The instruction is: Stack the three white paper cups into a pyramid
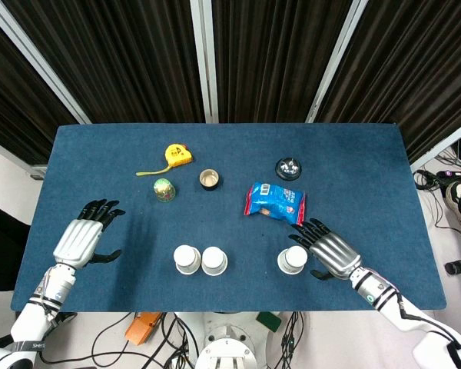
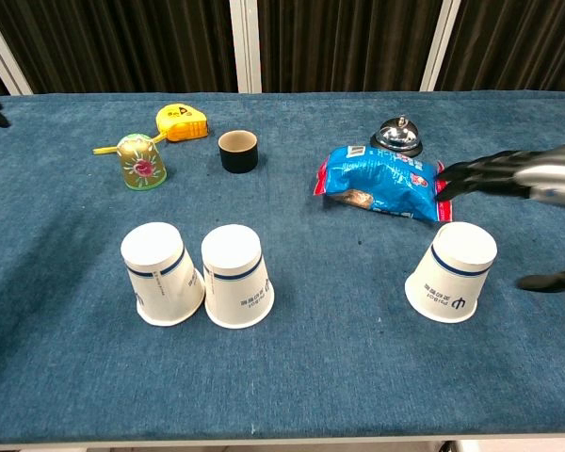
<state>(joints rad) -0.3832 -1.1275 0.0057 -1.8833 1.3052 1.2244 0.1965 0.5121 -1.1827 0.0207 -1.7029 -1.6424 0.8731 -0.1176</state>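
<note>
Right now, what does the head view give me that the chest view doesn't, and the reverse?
Only the head view shows the left hand, open over bare cloth, and the right hand's whole back beside the lone paper cup. Only the chest view shows the cups' sides: blue bands, a logo on the lone cup, all upside down. Both show the cup pair, chip bag, bell and tape measure.
</note>
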